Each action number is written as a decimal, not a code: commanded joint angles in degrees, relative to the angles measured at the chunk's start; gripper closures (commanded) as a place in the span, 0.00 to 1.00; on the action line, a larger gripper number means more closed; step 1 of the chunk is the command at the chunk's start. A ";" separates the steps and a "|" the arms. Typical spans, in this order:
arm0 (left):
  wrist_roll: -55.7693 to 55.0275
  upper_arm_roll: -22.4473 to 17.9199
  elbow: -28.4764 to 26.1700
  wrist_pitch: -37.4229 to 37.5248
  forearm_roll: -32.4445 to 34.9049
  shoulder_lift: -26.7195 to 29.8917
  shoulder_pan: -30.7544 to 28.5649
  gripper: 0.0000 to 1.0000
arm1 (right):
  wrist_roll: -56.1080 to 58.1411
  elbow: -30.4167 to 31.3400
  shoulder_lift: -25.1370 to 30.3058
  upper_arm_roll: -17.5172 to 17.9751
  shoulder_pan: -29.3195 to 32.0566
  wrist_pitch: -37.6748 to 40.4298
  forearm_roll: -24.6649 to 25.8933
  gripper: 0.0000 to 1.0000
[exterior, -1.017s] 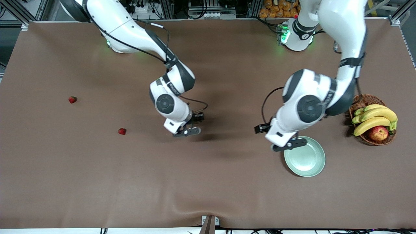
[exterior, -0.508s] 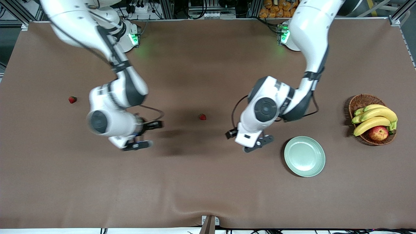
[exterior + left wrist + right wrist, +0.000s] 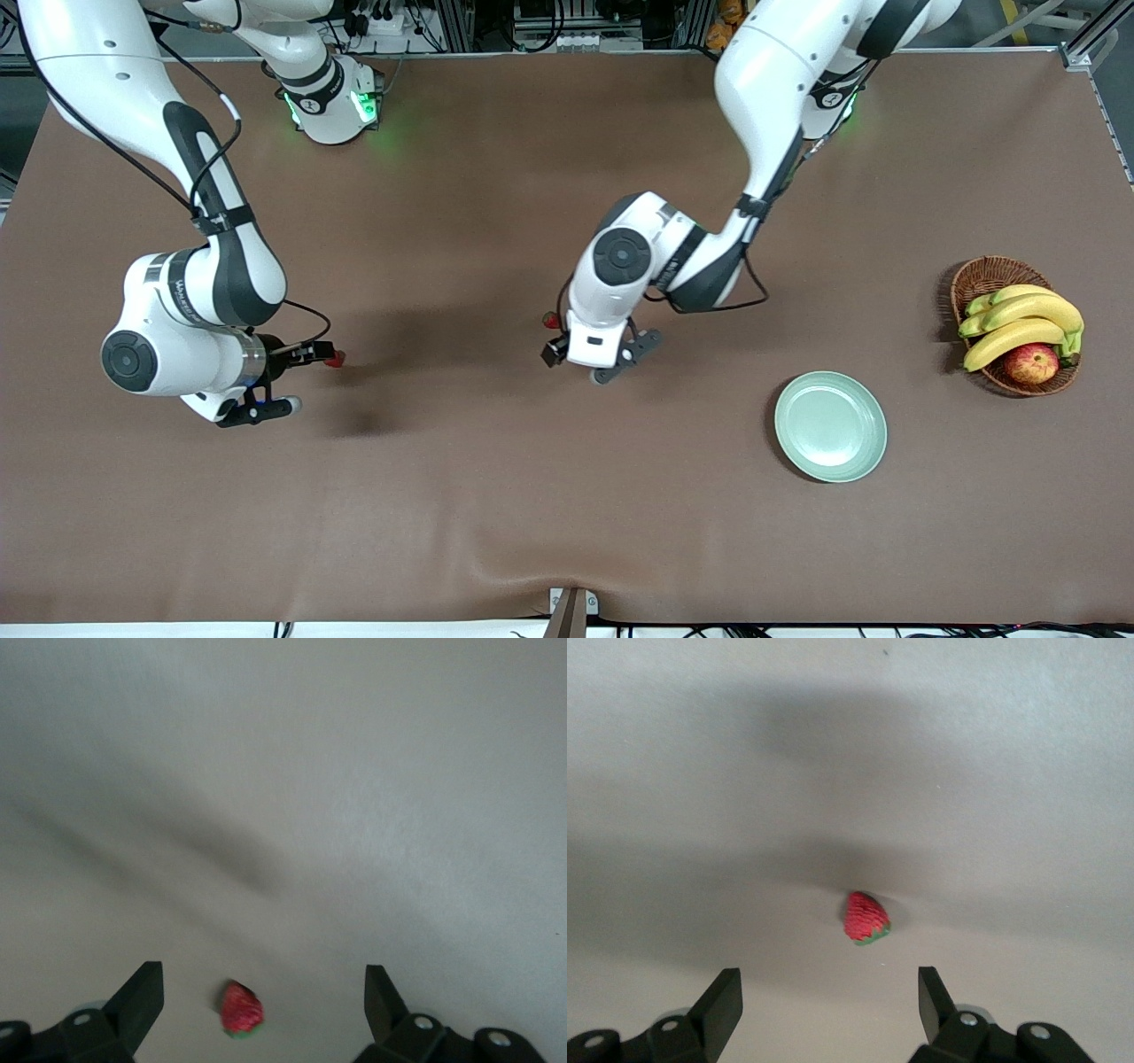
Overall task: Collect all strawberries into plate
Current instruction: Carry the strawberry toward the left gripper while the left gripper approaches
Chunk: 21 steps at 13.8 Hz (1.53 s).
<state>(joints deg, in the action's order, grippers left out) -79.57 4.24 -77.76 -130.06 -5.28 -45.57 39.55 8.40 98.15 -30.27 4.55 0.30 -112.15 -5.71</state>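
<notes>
One strawberry (image 3: 551, 319) lies mid-table and peeks out beside my left hand. In the left wrist view this strawberry (image 3: 241, 1008) lies on the table between the open fingers of my left gripper (image 3: 261, 979), which hovers over it (image 3: 620, 359). A second strawberry (image 3: 335, 358) lies toward the right arm's end. My right gripper (image 3: 261, 409) hovers close by, open and empty (image 3: 830, 979), with that strawberry (image 3: 866, 918) just ahead of its fingertips. The third strawberry is hidden under the right arm. The mint-green plate (image 3: 830, 426) is empty, toward the left arm's end.
A wicker basket (image 3: 982, 275) with bananas (image 3: 1019, 319) and a red-yellow apple (image 3: 1031, 361) stands at the left arm's end, farther from the front camera than the plate. The brown table cover has a ripple at its near edge (image 3: 532, 554).
Both arms swung toward the right arm's end. The left gripper went from over the plate to over the middle strawberry. The right gripper went from mid-table to the second strawberry.
</notes>
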 commanded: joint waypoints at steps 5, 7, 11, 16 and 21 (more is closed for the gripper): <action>-14.97 -1.08 1.64 -2.65 -0.43 -5.49 5.80 0.00 | 0.56 5.46 -2.51 1.07 1.19 -9.99 0.70 0.16; -20.96 -1.17 1.56 -4.50 0.09 -6.11 6.24 0.00 | 0.56 6.08 -3.12 1.07 1.10 -11.60 0.70 0.16; -21.51 -1.17 1.29 -4.50 2.28 -6.72 6.50 0.00 | 0.56 6.09 -3.30 1.07 1.10 -11.52 0.70 0.16; -22.12 -1.08 1.03 -4.50 2.55 -7.25 6.68 0.00 | 0.56 7.05 -3.48 1.07 0.58 -11.87 0.70 0.24; -22.30 -1.08 1.12 -4.50 2.55 -7.60 6.77 0.51 | 1.17 7.58 -3.91 1.07 0.58 -12.31 0.70 0.35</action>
<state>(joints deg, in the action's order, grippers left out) -100.15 3.65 -77.76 -134.28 -4.06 -52.61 45.64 8.56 104.79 -34.50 5.10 0.46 -123.44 -5.60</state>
